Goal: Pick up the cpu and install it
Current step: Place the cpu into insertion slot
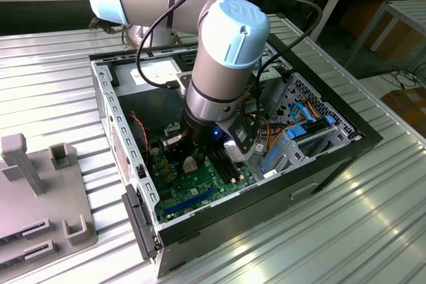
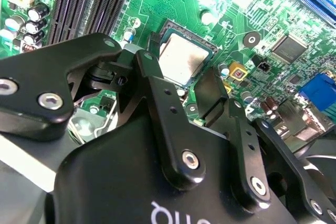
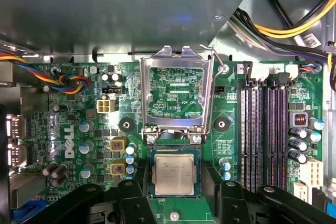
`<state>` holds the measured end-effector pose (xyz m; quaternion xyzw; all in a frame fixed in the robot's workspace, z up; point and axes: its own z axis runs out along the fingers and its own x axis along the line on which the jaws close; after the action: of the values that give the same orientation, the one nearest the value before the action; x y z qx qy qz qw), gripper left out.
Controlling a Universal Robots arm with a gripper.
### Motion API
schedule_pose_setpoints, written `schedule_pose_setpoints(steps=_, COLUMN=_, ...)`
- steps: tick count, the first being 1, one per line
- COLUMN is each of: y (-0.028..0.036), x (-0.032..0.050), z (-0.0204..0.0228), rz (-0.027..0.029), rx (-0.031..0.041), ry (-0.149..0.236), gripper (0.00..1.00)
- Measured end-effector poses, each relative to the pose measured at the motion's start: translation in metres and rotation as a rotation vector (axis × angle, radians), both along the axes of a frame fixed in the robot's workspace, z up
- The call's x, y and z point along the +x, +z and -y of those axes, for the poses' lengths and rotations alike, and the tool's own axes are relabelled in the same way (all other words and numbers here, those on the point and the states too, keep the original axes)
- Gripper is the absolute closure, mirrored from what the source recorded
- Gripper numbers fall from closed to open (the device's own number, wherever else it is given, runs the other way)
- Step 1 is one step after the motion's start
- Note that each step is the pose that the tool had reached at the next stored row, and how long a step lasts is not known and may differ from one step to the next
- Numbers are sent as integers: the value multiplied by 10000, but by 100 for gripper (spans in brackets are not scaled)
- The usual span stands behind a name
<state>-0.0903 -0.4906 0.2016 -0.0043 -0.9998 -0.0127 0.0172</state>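
Bright, glare on the table (image 1: 373, 231) — case (image 1: 313, 184) interior dim

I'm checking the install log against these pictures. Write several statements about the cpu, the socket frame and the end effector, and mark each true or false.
1. The cpu lies flat in its socket on the green motherboard. True.
2. The silver socket frame is closed over the cpu. False: it is hinged open, leaving the cpu's metal top uncovered.
3. The end effector is down inside the open computer case, close above the cpu. True.
4. The long black memory slots hold memory sticks. False: the slots are empty.
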Motion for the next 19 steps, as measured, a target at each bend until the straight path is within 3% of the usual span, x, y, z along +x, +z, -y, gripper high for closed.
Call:
schedule_pose_setpoints(steps=5, y=0, x=1, z=-20, rz=-1, rx=0, ry=-91, gripper=46)
schedule_pose_setpoints(steps=19, y=0, x=38, z=-21, rz=-1, rx=0, ry=-149, gripper=46)
